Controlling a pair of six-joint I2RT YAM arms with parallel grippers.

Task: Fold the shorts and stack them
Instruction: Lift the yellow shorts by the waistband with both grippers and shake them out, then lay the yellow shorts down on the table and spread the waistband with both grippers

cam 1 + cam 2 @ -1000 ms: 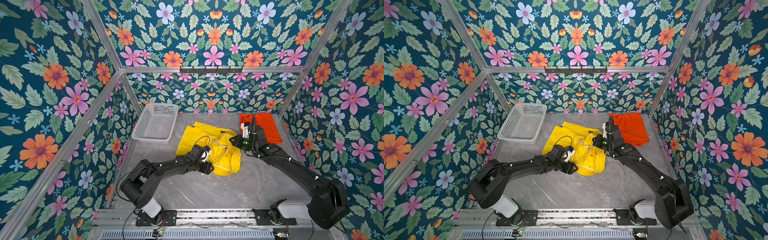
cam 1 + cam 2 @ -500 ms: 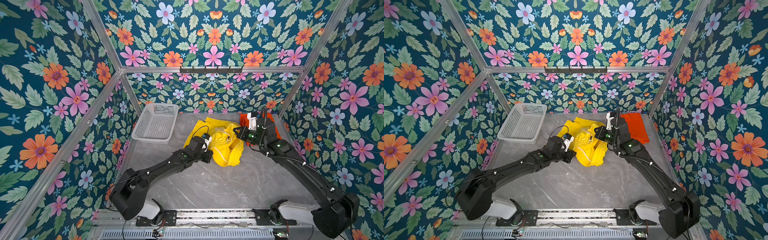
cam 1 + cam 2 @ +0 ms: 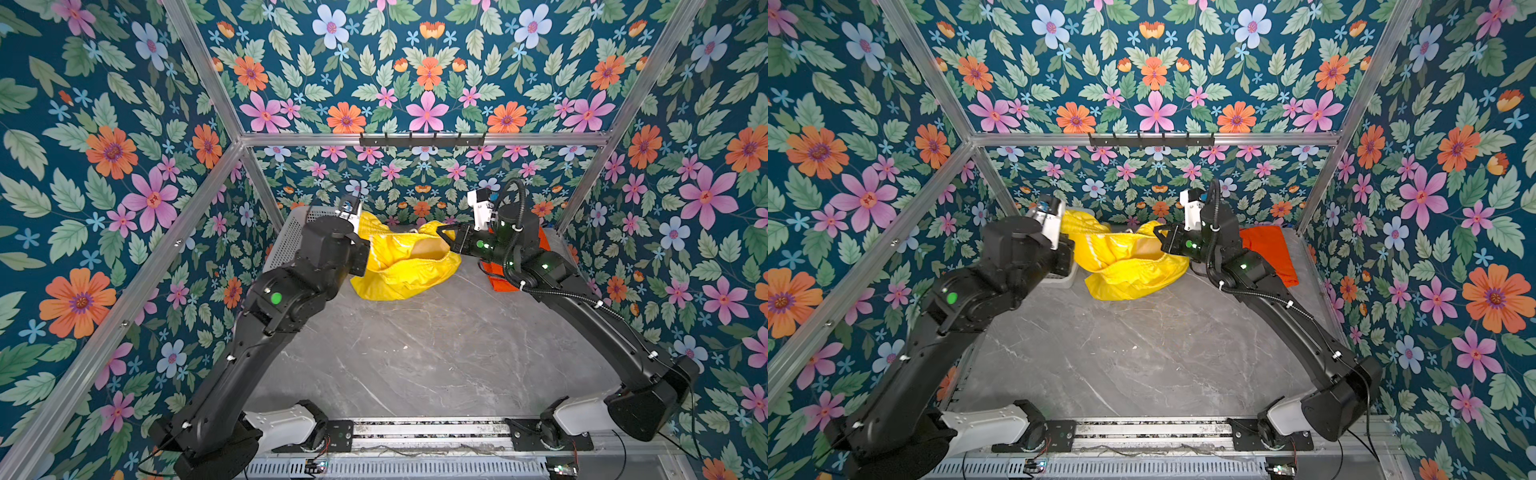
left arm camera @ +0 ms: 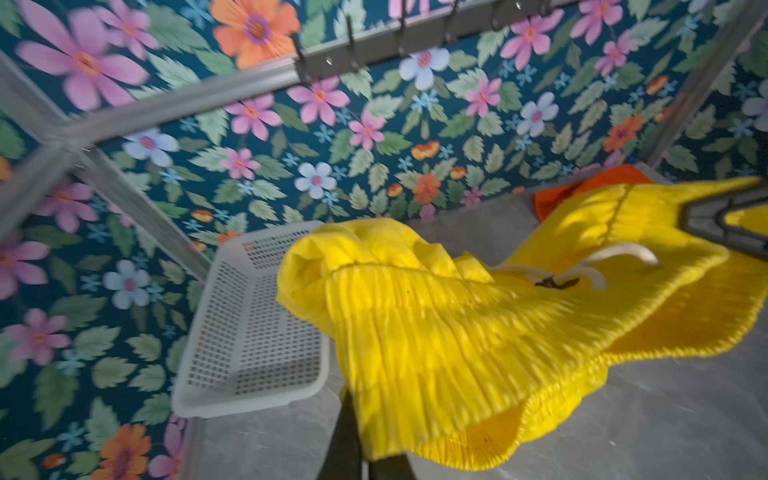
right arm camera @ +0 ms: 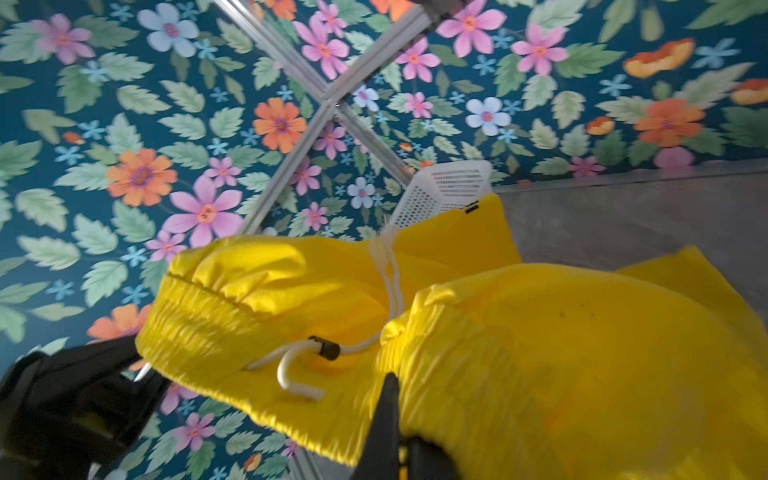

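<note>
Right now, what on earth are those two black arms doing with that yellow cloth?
Two robot arms hold the yellow shorts up between them by the elastic waistband: the left pincer is shut on one end, the right pincer on the other. They are not folded yet. The orange shorts lie on the table behind the right arm. A white basket stands back left.

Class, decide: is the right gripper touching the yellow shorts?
Touching. In the right wrist view the right gripper is shut on the yellow shorts, with the fabric pinched between its jaws.
</note>
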